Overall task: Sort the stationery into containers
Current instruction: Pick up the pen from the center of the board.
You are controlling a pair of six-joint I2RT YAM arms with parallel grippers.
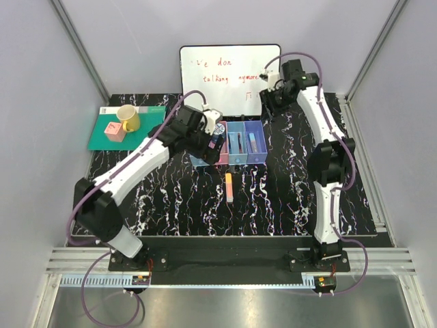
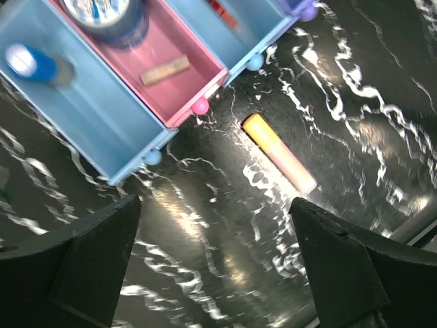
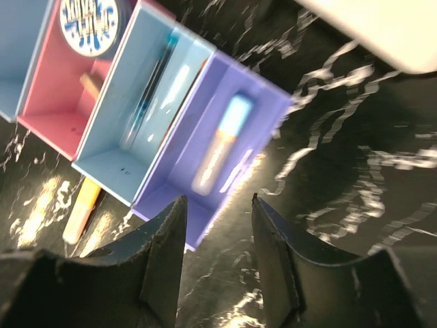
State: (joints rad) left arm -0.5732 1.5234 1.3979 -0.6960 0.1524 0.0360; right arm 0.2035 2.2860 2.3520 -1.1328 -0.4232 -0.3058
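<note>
Marker, orange, lies on tabletop just ahead of left claw, untouched; claw spread wide, holding nothing.

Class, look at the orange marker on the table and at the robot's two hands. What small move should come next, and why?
Probably the left hand should drop onto the orange marker and close. Its jaws stand wide and empty just short of the marker, which lies alone outside the bins. The right hand hangs farther off, by the purple bin.
</note>
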